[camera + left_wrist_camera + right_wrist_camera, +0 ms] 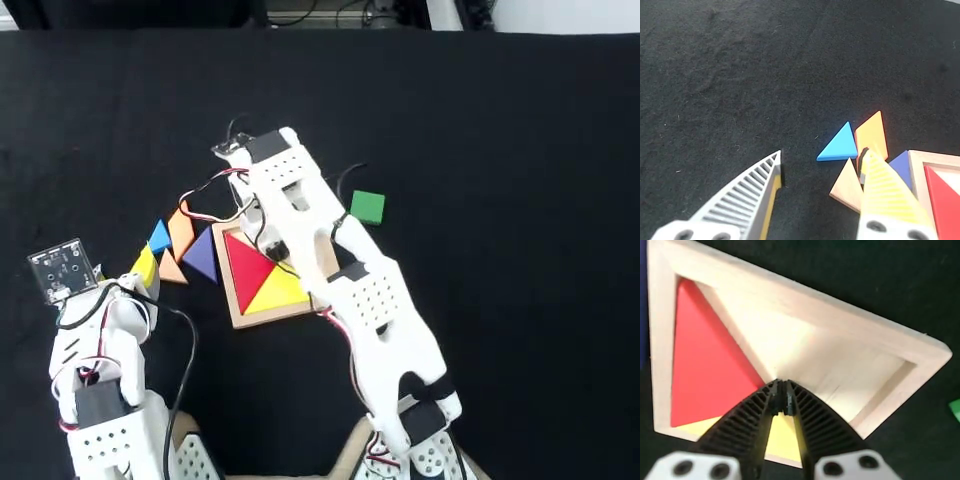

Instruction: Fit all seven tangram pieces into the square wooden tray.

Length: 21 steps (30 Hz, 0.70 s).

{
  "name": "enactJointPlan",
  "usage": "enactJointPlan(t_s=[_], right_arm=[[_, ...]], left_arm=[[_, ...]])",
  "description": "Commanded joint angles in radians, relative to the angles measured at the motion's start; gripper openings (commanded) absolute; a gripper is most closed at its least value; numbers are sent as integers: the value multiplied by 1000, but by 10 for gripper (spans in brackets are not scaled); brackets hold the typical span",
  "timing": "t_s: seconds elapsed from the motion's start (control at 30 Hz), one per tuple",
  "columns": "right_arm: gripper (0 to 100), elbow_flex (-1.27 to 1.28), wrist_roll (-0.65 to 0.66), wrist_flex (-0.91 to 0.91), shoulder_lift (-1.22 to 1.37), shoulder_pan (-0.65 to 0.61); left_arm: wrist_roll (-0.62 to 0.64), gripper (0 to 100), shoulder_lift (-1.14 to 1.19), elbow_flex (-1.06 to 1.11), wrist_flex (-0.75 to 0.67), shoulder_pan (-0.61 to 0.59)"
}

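Near the middle of the black tabletop (500,120), a square wooden tray (238,312), holding a red triangle (248,262) and a yellow triangle (275,292) edge to edge, the rest of its floor bare wood. Directly above the tray, right jaws closed tight, fingers (750,415) pressed together with nothing between them, tips over the red-yellow seam. Off the tray's far right corner, apart from it, a green square (367,207). Along the tray's left side, a cluster of loose pieces: purple triangle (202,258) just beside the rim, orange parallelogram (181,228), small blue triangle (159,237) and pale wood-coloured triangle (172,268). Low over that cluster, left jaws spread wide and empty, one of the fingers (885,190) above the wood-coloured triangle, the other over bare black cloth.
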Motion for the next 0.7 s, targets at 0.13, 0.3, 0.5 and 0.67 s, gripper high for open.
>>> enactJointPlan(t_s=[0.13, 0.3, 0.5, 0.67], right_arm=[[11, 51, 2, 32, -84, -51], [11, 70, 5, 31, -165, -29], [11, 64, 6, 20, -182, 68], [11, 87, 6, 0, -177, 109]], left_arm=[[6, 256, -3, 12, -20, -13], [6, 256, -3, 12, -20, -13], [6, 256, -3, 12, -20, -13], [6, 256, -3, 12, -20, -13]])
